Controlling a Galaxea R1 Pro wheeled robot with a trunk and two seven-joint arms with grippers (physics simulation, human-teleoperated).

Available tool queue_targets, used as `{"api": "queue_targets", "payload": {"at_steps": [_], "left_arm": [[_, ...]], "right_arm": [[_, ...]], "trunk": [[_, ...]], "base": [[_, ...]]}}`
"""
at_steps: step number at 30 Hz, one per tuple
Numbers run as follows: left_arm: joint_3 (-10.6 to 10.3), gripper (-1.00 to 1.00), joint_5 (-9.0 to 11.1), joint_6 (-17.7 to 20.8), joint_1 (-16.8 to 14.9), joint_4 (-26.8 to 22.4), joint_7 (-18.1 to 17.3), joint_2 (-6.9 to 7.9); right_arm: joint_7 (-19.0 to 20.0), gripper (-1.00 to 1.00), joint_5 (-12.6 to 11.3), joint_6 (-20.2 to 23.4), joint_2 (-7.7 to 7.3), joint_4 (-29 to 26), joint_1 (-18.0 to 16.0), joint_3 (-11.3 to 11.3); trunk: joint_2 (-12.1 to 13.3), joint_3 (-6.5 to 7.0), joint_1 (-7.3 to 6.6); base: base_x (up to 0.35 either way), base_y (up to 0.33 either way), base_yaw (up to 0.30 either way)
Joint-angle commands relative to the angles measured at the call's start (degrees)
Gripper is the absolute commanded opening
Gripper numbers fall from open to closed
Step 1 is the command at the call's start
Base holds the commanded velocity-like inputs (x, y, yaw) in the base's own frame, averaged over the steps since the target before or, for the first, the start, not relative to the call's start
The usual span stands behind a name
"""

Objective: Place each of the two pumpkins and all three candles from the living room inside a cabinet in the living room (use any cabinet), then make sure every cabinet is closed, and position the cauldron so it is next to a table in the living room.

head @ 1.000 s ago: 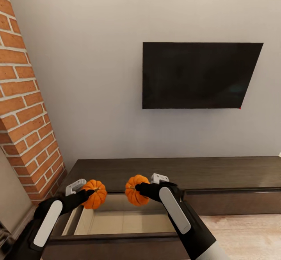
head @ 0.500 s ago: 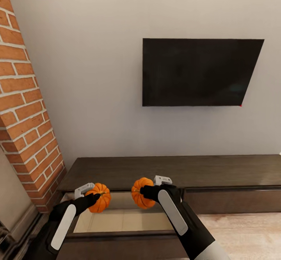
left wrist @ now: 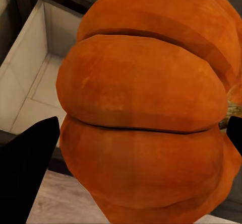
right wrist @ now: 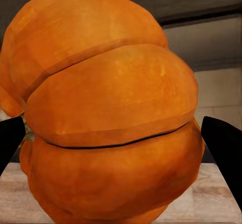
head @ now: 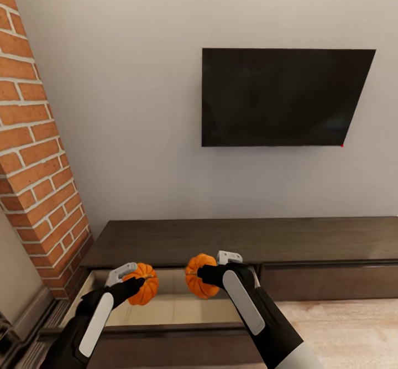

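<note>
- A pale grey wall (head: 138,109) is seen ahead, with a red brick column (head: 33,153) at the left edge of the head view.
- A dark, blank television screen (head: 282,98) is mounted on that wall; no brand or lettering can be read, only a tiny red dot at its lower right corner.
- The long dark-brown cabinet (head: 249,242) is stretched along the wall's foot, and its left drawer (head: 177,311) is pulled open, the pale beige interior exposed.
- The left pumpkin (head: 142,290) is pinched by the left gripper (head: 132,281) and held above the open drawer; in the left wrist view it (left wrist: 146,103) is pressed between the black fingers (left wrist: 27,168).
- The right pumpkin (head: 198,276) is clamped by the right gripper (head: 213,274), just above the drawer's back edge, near the other pumpkin but apart from it.
- In the right wrist view that pumpkin (right wrist: 111,113) is gripped between dark pads (right wrist: 224,153).
</note>
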Motion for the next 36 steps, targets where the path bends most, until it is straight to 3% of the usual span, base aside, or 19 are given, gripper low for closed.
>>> {"api": "queue_targets", "payload": {"at_steps": [1,7,20,26,32,36], "left_arm": [[-0.5,-1.00,-0.2,-0.4,0.0,0.1,0.1,-0.05],[-1.9,-1.00,-0.4,-0.8,0.0,0.2,0.2,-0.42],[-2.3,-1.00,-0.5,-1.0,-0.1,0.2,2.0,-2.12],[-2.4,-1.00,-0.4,-4.6,-0.1,2.0,2.4,-2.06],[-2.4,-1.00,-4.2,-5.7,-0.1,3.1,2.5,-2.15],[-2.4,-1.00,-5.3,-6.1,-0.1,3.2,2.5,-2.20]], "right_arm": [[0.0,-1.00,0.0,-0.1,-0.10,0.2,0.0,-0.1],[0.0,-1.00,0.1,-0.2,0.13,1.8,0.0,0.1],[0.0,-1.00,0.5,-0.6,-0.41,4.0,0.0,0.1],[0.1,-1.00,4.9,-0.8,-0.34,4.0,0.0,0.0],[0.1,-1.00,6.2,-4.0,-0.22,4.1,0.0,0.2],[0.1,-1.00,6.3,-5.3,-0.25,4.1,0.0,0.2]], "trunk": [[-0.4,-0.18,0.22],[-2.8,-1.26,1.54],[-8.0,-3.59,4.40],[-10.4,-4.67,5.72],[-12.9,-5.74,7.03],[-13.3,-5.92,7.25]], "base": [[0.000,0.000,0.000],[0.000,0.000,0.000],[0.000,0.000,0.000],[0.000,0.000,0.000],[0.000,0.000,0.000],[0.000,0.000,0.000]]}}
